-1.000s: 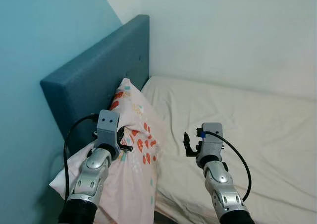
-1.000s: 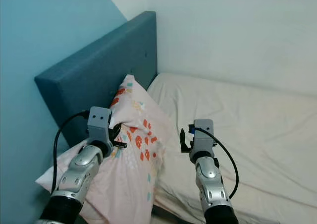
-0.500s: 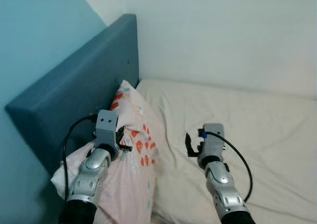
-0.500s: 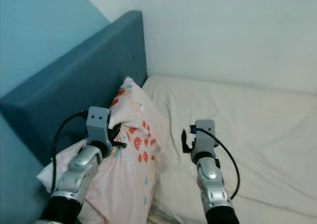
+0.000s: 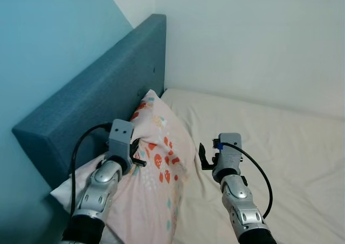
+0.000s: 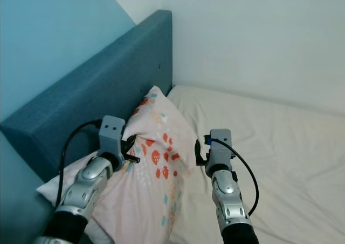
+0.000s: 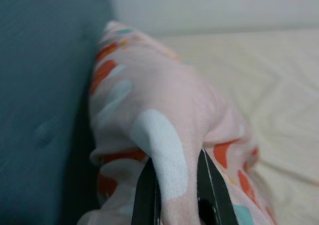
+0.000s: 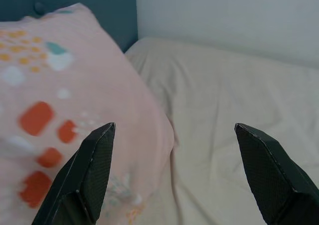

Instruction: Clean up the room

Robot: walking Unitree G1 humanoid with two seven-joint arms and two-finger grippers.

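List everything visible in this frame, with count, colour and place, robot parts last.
pillow: one, pink with red and pale blue spots, leaning against the headboard at the bed's left side.
headboard: one, dark blue, along the left wall.
mattress: one, cream sheet, wrinkled, in the corner.
walls: one blue on the left, one white behind.
left gripper: shut on a fold of the pillow.
right gripper: open, hanging over the mattress beside the pillow.

A dark blue padded fabric headboard (image 5: 102, 98) stands against a light blue painted wall (image 5: 48, 33). It meets a plain white wall (image 5: 253, 39) at the corner. A cream wrinkled bed sheet (image 5: 280, 147) covers the mattress beside the headboard.
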